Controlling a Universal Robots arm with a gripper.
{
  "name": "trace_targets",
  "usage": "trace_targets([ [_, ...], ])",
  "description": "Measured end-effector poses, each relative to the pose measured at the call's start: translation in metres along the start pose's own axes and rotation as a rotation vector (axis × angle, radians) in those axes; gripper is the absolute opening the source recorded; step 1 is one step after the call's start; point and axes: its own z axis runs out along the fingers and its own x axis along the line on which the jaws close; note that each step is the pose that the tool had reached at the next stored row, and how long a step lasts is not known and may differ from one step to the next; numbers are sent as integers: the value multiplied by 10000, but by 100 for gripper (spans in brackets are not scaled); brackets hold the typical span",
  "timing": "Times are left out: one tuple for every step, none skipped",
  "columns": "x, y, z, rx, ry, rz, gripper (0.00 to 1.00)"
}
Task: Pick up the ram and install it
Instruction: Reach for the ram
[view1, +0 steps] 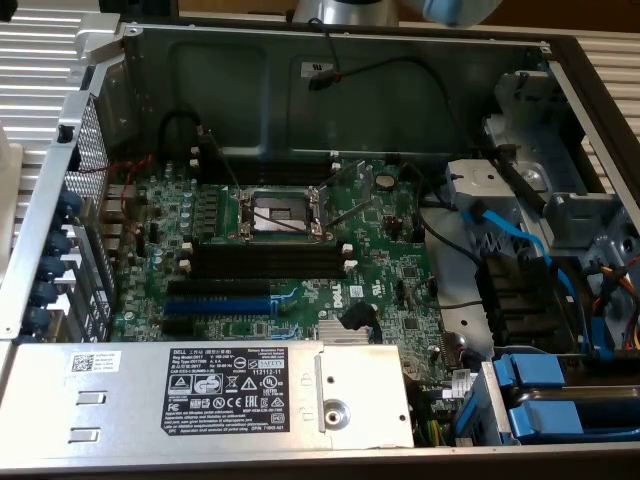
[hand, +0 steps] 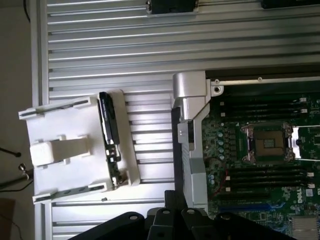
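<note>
a: how many sticks do you count?

b: one ram (hand: 109, 127). it is a long, thin, flat dark board standing on its edge. it is slotted along one side of a single white plastic holder (hand: 65, 145).

a: and where is that holder?

b: on the ribbed metal tabletop (hand: 125, 50), just beside the open computer case (hand: 190, 95) and outside it. the ram's far end looks plain black. nearer the gripper its face breaks into small pale and grey patches.

a: what about the gripper?

b: there is one gripper (hand: 175, 210), matte black with blocky joints. its jaws are closed together with nothing between them. it hangs over the case's silver corner, apart from the ram.

a: what is inside the case?

b: one green motherboard (view1: 390, 260), densely dotted with small parts. it carries one square metal-framed processor socket (view1: 280, 212), open in the middle. the long black memory slots (view1: 265, 257) with white end clips run beside it. i see at least two, but the exact count is hard to tell. none has a stick in it.

a: anything blue?

b: one long blue expansion slot (view1: 220, 297) lies past the memory slots. one light blue cable (view1: 510, 235) curves across at the exterior view's right. two blue plastic handles (view1: 520, 378) sit near the corner there.

a: and the grey box in front?

b: that is one sheet-metal power supply (view1: 120, 400), flat-topped, with one black printed label (view1: 228, 392) on it.
</note>
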Motion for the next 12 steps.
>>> trace_targets([
  [41, -9, 9, -1, -2, 0, 11],
  [79, -17, 21, -1, -16, -1, 11],
  [118, -23, 33, -3, -33, -2, 11],
  [155, -27, 44, -5, -57, -2, 11],
  [192, -31, 53, -6, -91, -5, 11],
  [226, -35, 63, -10, -132, -8, 11],
  [263, -39, 72, -12, -173, -10, 11],
  [301, -43, 81, -14, -198, -11, 11],
  [339, -48, 91, -16, -222, -12, 11],
  [377, -53, 101, -18, -249, -13, 11],
  [414, -59, 109, -19, -268, -14, 11],
  [454, -68, 114, -20, -276, -16, 11],
])
